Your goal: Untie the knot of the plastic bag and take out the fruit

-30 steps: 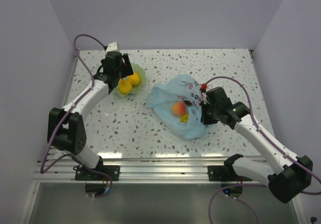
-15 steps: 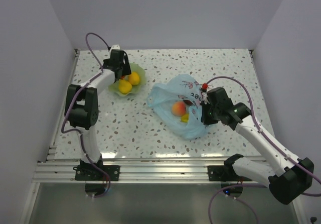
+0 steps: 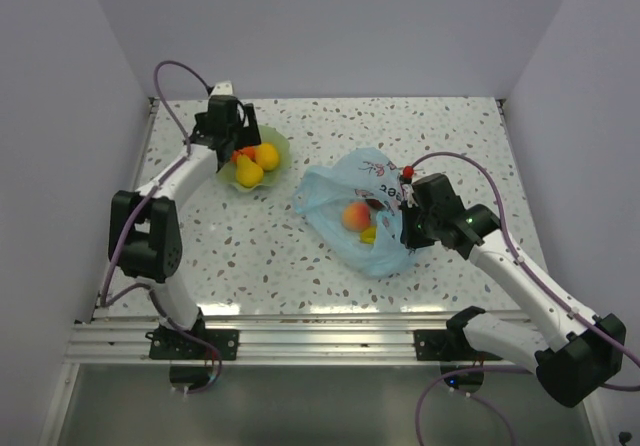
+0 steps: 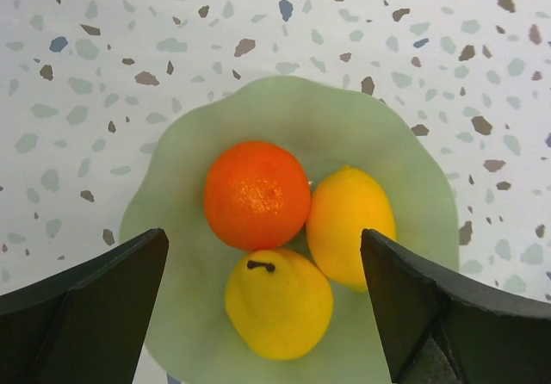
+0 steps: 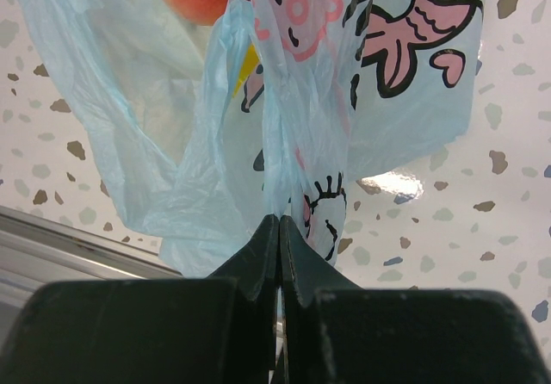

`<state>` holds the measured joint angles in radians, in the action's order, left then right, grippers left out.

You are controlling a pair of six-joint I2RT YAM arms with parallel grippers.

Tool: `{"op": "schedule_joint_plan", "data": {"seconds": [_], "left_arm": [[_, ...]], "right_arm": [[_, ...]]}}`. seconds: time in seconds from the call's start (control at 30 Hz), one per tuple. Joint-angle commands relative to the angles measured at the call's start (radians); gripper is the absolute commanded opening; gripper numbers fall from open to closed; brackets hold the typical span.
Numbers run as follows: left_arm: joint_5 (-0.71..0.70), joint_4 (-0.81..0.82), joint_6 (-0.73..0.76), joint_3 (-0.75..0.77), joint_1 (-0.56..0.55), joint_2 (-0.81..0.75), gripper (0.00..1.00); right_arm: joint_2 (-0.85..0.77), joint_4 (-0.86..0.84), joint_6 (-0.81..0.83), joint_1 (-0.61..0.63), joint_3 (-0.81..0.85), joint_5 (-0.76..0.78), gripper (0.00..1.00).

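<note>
The light-blue plastic bag (image 3: 345,191) lies open mid-table, and I see no knot on it. Inside it lie a peach-pink fruit (image 3: 355,216) and a small yellow piece (image 3: 368,234). My right gripper (image 3: 405,228) is at the bag's right edge, shut on a fold of the printed film (image 5: 297,143); its tips (image 5: 279,220) pinch the plastic. My left gripper (image 3: 236,146) hangs open over the green bowl (image 3: 281,152). An orange (image 4: 256,195), a lemon (image 4: 351,225) and a yellow pear (image 4: 280,302) lie in the bowl (image 4: 172,151), below and between the wide-apart fingers (image 4: 95,298).
The bowl stands at the back left, close to the left wall. The speckled tabletop (image 3: 450,136) ends at a metal rail (image 3: 320,331) by the arm bases. White walls close in the back and both sides.
My left jaws have spread wider and the orange now lies uncovered in the bowl. The left arm's elbow has shifted. The right arm and the bag have not moved.
</note>
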<state>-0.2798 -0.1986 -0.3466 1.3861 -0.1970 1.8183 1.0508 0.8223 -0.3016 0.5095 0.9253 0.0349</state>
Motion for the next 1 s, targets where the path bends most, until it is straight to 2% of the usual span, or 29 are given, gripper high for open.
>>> {"op": "schedule_joint_plan", "data": {"seconds": [0.0, 0.13, 0.23, 0.43, 0.57, 0.67, 0.97], "left_arm": [[0.045, 0.009, 0.053, -0.045, -0.039, -0.134, 1.00], [0.056, -0.053, 0.087, -0.108, -0.145, -0.218, 0.99], [0.096, -0.080, 0.057, -0.159, -0.252, -0.283, 0.97], [0.117, -0.022, 0.021, -0.260, -0.493, -0.367, 0.96], [0.114, 0.002, 0.058, -0.256, -0.636, -0.312, 0.96], [0.110, -0.005, 0.058, -0.211, -0.688, -0.234, 0.96], [0.117, 0.027, 0.144, -0.102, -0.720, -0.018, 0.97]], "right_arm": [[-0.015, -0.026, 0.009, 0.001, 0.003, 0.003, 0.00], [-0.025, -0.028, 0.009, 0.003, -0.002, 0.003, 0.00], [-0.025, -0.028, 0.009, 0.001, -0.005, 0.007, 0.00], [-0.026, -0.037, 0.007, 0.001, -0.013, 0.005, 0.00], [-0.023, -0.046, 0.004, 0.001, -0.014, -0.009, 0.00], [-0.021, -0.049, 0.004, 0.000, -0.011, -0.013, 0.00], [-0.026, -0.045, 0.007, 0.001, -0.006, -0.023, 0.00]]}}
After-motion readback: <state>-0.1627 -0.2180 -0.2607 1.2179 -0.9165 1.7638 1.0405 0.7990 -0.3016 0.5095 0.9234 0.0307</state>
